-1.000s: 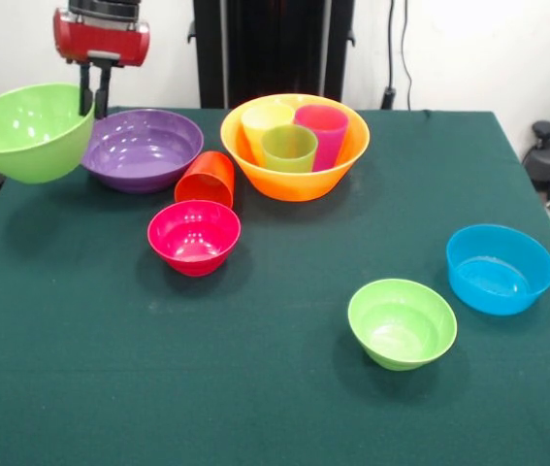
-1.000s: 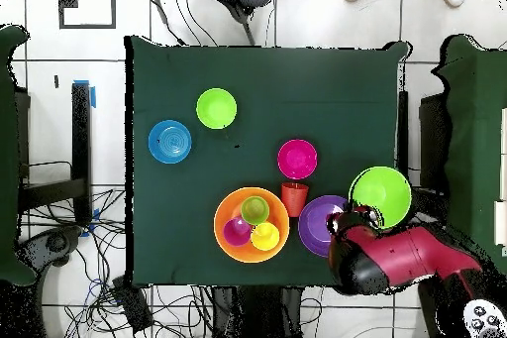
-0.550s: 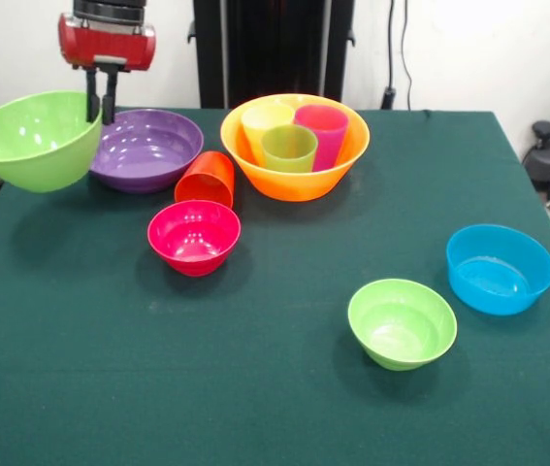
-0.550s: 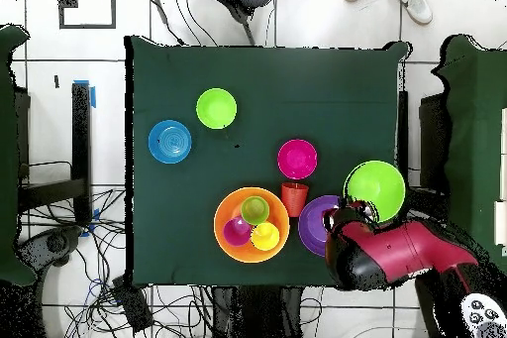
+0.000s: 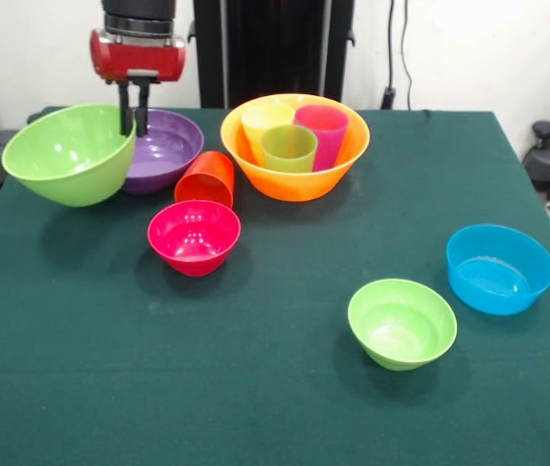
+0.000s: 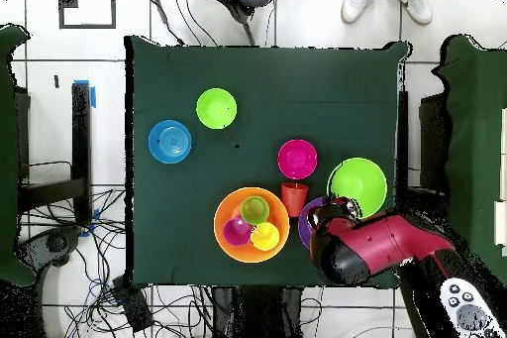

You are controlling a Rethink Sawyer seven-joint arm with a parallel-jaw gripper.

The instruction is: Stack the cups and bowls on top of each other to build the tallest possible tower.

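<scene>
At the counter's [image 5: 275, 388] left side in the front view, the end effector [image 5: 134, 118] is pinching the rim of the large light green bowl [image 5: 69, 155], one finger inside and one outside the wall, and is holding it lifted clear of the cloth with its mouth tilting slightly. The bowl is hanging in front of the wide purple bowl [image 5: 163, 146], partly covering it.

The large orange bowl [image 5: 295, 180] is sitting near the counter's middle back, holding the yellow cup [image 5: 265, 121], the light green cup [image 5: 289, 148] and the magenta cup [image 5: 323, 131] upright inside it. The orange-red cup [image 5: 207, 178] is lying tipped on its side between the purple bowl and the small pink-red bowl [image 5: 194, 236]. The small light green bowl [image 5: 402, 322] and the blue bowl [image 5: 500, 268] are standing well apart on the other side. A person's shoes [image 6: 386, 1] are showing at the overhead view's top edge.

The carried bowl looks like thin, glossy plastic: probably light and stiff, but slick, so a rim pinch is likely letting it swing or pivot. Taking hold at the rim seems the only practical spot, since the wall is too wide to span. Setting it level on the three cup rims would call for a slow, centred lowering.
</scene>
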